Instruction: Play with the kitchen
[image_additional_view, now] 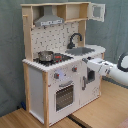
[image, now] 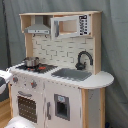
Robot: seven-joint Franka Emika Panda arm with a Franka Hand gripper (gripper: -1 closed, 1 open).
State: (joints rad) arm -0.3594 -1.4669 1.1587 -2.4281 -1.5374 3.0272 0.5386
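Kitchen (image_additional_view: pixel 57 65) stands on the wooden floor (image_additional_view: pixel 30 119), its front facing me in the second exterior view. I see my hand (image_additional_view: pixel 93 65) in the air in front of the kitchen, at the second exterior view's right; its grip I cannot tell.

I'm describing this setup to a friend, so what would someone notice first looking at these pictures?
The tall white and wood toy kitchen fills both exterior views, with a grey hood up top and a black faucet arching over the sink. A small metal pot sits on the stove. In the second exterior view, the white robot arm reaches in from the second exterior view's right toward the kitchen's front.
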